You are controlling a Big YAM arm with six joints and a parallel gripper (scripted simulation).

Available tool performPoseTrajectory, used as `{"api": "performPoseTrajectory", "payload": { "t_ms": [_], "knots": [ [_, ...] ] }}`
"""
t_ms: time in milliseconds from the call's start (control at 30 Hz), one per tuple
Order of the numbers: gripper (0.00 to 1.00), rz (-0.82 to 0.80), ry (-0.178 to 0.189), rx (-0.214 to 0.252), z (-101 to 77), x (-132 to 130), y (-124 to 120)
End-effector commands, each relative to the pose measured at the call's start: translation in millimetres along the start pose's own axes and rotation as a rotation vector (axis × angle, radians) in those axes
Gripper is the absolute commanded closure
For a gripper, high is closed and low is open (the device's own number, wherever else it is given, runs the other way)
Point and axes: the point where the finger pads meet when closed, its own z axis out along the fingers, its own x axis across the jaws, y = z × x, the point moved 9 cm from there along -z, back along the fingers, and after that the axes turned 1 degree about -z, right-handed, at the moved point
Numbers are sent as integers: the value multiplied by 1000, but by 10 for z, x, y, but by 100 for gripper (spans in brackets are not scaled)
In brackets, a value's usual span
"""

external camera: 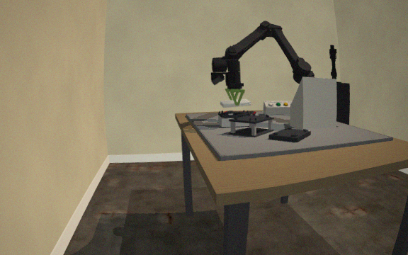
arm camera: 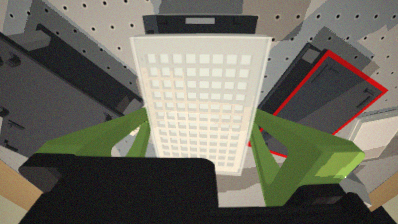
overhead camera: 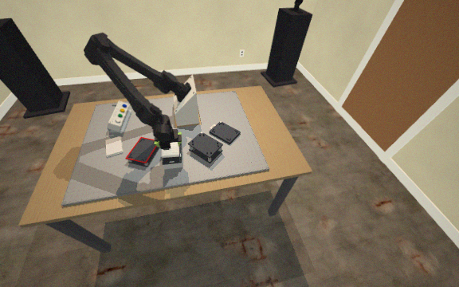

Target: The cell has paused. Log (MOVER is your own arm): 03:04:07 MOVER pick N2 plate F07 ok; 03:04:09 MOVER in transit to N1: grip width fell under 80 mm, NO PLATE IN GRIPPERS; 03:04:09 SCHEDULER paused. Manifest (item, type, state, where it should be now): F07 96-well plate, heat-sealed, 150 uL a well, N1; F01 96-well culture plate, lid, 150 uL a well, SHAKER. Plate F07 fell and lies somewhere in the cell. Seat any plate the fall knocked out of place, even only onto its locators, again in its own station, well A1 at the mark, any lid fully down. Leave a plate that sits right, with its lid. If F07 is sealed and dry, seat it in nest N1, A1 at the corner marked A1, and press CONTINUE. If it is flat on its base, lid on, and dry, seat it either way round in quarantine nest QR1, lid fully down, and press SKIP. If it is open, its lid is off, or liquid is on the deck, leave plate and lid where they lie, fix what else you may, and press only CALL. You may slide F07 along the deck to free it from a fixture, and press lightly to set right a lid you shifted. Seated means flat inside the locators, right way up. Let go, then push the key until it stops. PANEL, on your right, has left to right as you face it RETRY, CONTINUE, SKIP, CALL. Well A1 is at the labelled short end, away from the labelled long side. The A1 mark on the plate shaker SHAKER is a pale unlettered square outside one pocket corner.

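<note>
My gripper (arm camera: 199, 112) is shut on a white 96-well plate (arm camera: 200, 105), its green fingers clamping the two long sides. The plate hangs level, well above the deck, in the exterior view (external camera: 235, 103). In the top view the gripper (overhead camera: 169, 144) and plate (overhead camera: 170, 151) hover over a small white and black block (overhead camera: 171, 159). That block's dark top shows past the plate's far end in the wrist view (arm camera: 200, 22). The red-edged black nest (overhead camera: 142, 151) lies just left of it, empty. A second flat white piece (overhead camera: 114, 147) lies on the deck further left; I cannot tell whether it is a plate or a lid.
The button panel (overhead camera: 117, 117) stands at the back left of the grey mat. A tall pale wedge housing (overhead camera: 186, 105) stands behind the arm. A raised black platform on legs (overhead camera: 205, 147) and a flat black nest (overhead camera: 225, 132) sit to the right.
</note>
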Motion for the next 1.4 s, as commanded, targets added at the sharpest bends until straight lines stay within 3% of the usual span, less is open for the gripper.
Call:
{"api": "performPoseTrajectory", "payload": {
  "t_ms": [0,400,633,700,733,833,1200,1267,1300,1367],
  "knots": [
    [100,22,-2,-19,-59,-85,160],
    [100,17,-2,-20,-65,-91,170],
    [100,11,-2,-8,81,-53,69],
    [100,11,-2,-8,81,-53,69],
    [100,-3,-1,-33,-7,1,67],
    [100,2,-2,2,153,-22,39],
    [100,1,-1,2,263,-22,36],
    [100,1,-1,2,263,-22,36],
    [100,6,-1,-28,154,-41,61],
    [100,13,-2,-11,248,-63,62]
  ]
}}
